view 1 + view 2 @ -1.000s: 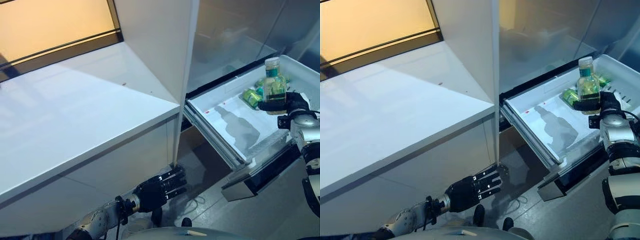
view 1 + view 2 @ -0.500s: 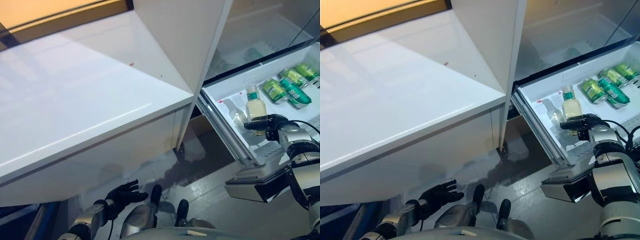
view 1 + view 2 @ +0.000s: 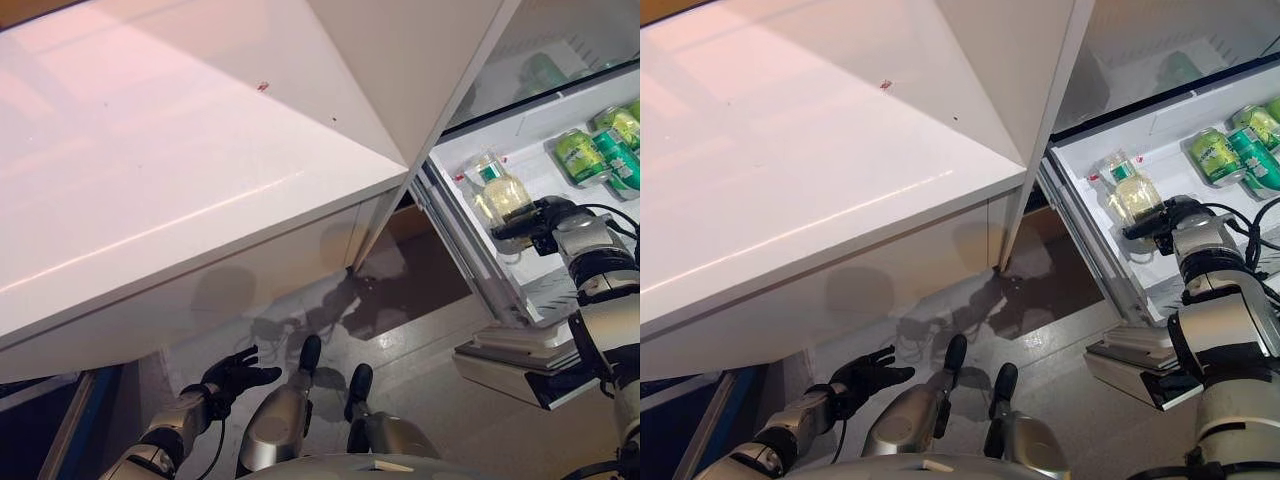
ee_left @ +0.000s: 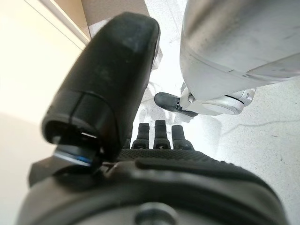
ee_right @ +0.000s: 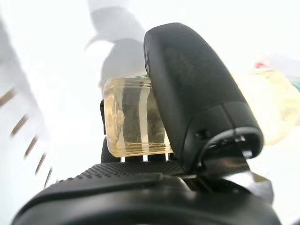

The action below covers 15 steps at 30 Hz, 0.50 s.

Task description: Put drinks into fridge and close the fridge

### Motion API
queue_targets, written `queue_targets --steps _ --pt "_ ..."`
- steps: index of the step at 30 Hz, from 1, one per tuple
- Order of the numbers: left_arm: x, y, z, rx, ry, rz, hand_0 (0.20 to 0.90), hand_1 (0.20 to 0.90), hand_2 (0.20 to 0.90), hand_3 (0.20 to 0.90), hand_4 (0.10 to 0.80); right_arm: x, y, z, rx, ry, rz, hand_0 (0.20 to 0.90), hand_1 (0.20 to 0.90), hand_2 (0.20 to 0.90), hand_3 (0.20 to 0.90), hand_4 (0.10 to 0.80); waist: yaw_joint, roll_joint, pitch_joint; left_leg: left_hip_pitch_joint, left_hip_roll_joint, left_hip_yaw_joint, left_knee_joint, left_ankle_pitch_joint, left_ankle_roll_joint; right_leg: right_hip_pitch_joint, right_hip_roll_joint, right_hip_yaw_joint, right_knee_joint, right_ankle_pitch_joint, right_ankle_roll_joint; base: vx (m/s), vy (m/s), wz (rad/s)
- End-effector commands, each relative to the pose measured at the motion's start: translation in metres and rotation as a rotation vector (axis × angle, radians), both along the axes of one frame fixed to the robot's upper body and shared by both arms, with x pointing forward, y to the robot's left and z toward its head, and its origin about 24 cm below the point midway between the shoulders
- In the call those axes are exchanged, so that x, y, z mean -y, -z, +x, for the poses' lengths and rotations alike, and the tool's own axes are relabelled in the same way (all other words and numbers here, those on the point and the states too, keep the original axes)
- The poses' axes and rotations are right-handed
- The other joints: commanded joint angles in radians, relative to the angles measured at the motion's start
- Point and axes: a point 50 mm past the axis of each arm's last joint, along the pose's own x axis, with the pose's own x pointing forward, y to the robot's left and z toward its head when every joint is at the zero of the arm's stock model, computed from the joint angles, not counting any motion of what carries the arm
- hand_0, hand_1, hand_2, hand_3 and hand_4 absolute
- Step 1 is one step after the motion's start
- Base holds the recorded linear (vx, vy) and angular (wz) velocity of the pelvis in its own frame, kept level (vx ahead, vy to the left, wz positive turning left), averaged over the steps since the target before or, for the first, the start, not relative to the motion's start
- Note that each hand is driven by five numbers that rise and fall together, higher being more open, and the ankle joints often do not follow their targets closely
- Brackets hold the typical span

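Note:
A clear bottle [image 3: 503, 195] of pale yellow drink with a green-banded cap leans in the near left part of the open white fridge drawer [image 3: 470, 262]. My right hand [image 3: 545, 218] is shut on its lower body; in the right wrist view the thumb [image 5: 197, 93] presses across the bottle [image 5: 131, 122]. Whether its base rests on the drawer floor is hidden. Green cans [image 3: 585, 155] lie further right in the drawer. My left hand [image 3: 232, 372] hangs low over the floor, open and empty, with straight fingers [image 4: 157, 136].
A white counter [image 3: 180, 170] fills the left and middle, and its front corner stands just left of the drawer. The fridge's white side panel [image 3: 400, 60] rises behind it. The drawer's grey front [image 3: 520, 360] juts out over the grey floor [image 3: 420, 330].
The camera has tipped down. My right hand has lowered the bottle from above the cans into the drawer's near left part and tilted it. My left hand has dropped away from the counter.

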Motion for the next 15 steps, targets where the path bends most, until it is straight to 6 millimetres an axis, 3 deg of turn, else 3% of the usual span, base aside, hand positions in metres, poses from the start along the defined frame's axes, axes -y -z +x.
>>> queue_targets --steps 1,10,15 --pt "0.0013 -0.0023 0.0028 0.024 0.056 0.000 0.900 0.900 0.900 0.900 0.800 0.0188 -0.0441 -0.0023 -0.037 0.010 -0.191 0.900 0.900 0.900 0.900 0.800 0.015 0.001 -0.019 -0.005 0.002 0.059 0.027 -0.086 -0.004 -0.080 -0.027 0.028 0.078 0.026 0.040 -0.004 -0.013 0.07" --pt "0.0022 -0.0039 0.0049 0.020 0.116 0.029 0.900 0.900 0.900 0.900 0.800 0.0178 -0.0450 -0.0020 -0.095 -0.028 -0.198 0.900 0.900 0.900 0.900 0.800 0.021 -0.014 -0.045 0.018 -0.001 0.056 0.019 -0.088 -0.005 -0.059 -0.026 0.019 0.077 0.022 0.040 0.002 -0.003 0.02" --pt "-0.0043 -0.0012 -0.0024 -0.012 0.109 0.058 0.900 0.900 0.900 0.900 0.800 0.0146 -0.0539 0.0016 -0.010 -0.085 -0.159 0.900 0.900 0.900 0.900 0.800 0.008 -0.030 -0.071 0.047 0.002 0.067 0.017 -0.097 -0.006 -0.034 -0.024 0.028 0.075 0.019 0.041 0.006 0.005 0.00"
